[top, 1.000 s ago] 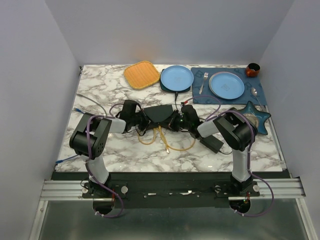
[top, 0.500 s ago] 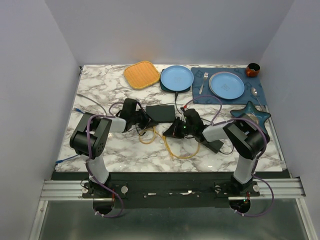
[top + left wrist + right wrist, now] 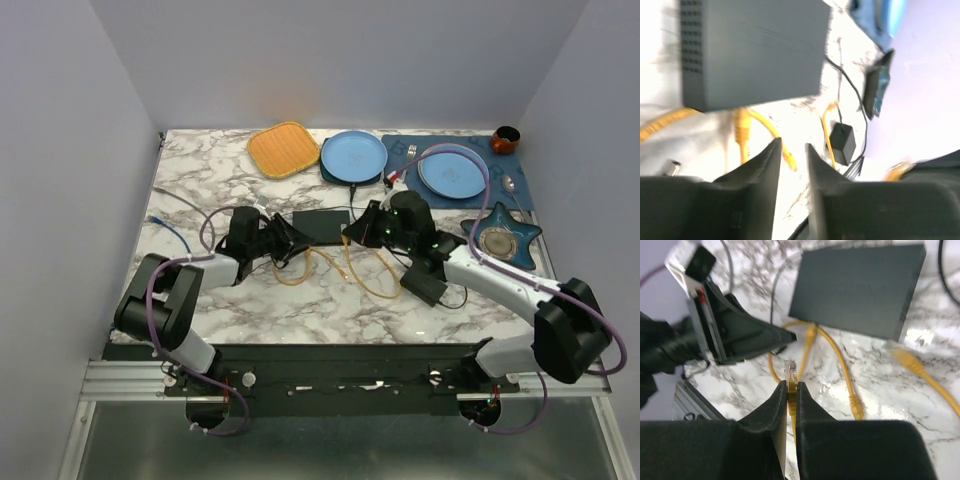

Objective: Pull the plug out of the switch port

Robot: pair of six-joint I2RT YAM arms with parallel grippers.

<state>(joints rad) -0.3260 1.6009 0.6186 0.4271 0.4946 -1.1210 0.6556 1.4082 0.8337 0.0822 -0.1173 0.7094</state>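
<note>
— Two fingers on one plug: why hold it like that?

— My right gripper pinches the plug by its yellow boot. The clear tip is free above the marble, clear of the switch and its port row.

— And your left?

— My left gripper has its fingers slightly spread around nothing, just beside the switch's near edge. I judge it is there to steady the box.

— Room to move?

— Open marble lies toward me. A second yellow cable sits in a port with loops between my grippers, and the power brick is near my right arm, so I'd back off slowly to avoid snagging.
</note>
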